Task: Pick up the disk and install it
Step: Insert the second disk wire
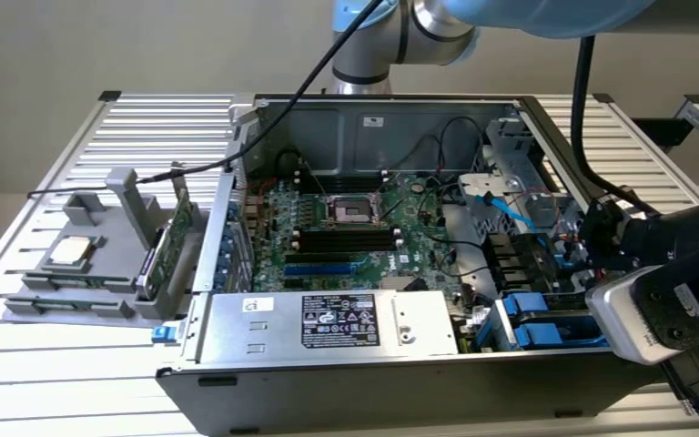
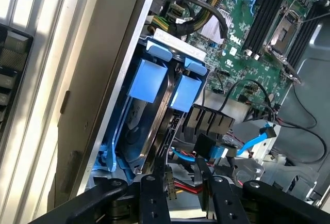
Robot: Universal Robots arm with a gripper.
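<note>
On the slatted metal table [image 1: 46, 364], listed from the exterior view's left to its right:

1. Grey fixture [image 1: 88, 273], standing on the table just to the left of the computer case. A small square silver chip [image 1: 70, 250] lies flat on its upper step.
2. Green circuit cards [image 1: 177, 238], held upright on edge in the fixture's right side, just beside the case wall.
3. Open computer case [image 1: 362, 123], lying on its side with its interior facing up.
4. Power supply [image 1: 325, 323], a silver box with a black-and-white label, along the near edge of the case.
5. Motherboard [image 1: 338, 228], green, on the case floor beyond the power supply. It has an empty processor socket [image 1: 352, 209] and black memory slots.
6. Blue cable [image 1: 508, 214], running across the right part of the case.
7. Drive bay [image 1: 508, 332], in the near right corner of the case.
8. The disk [image 1: 552, 320], in its blue carrier, sitting inside that bay. In the wrist view the disk [image 2: 149, 126] stands on edge between blue tabs, close against the case's side wall.
9. Arm's wrist unit [image 1: 665, 282], black and grey, hanging over the case's right edge directly above the bay.
10. Gripper [image 2: 181, 157], reaching down into the bay next to the carrier tabs. It is partly open and not clamped on the disk.
</note>
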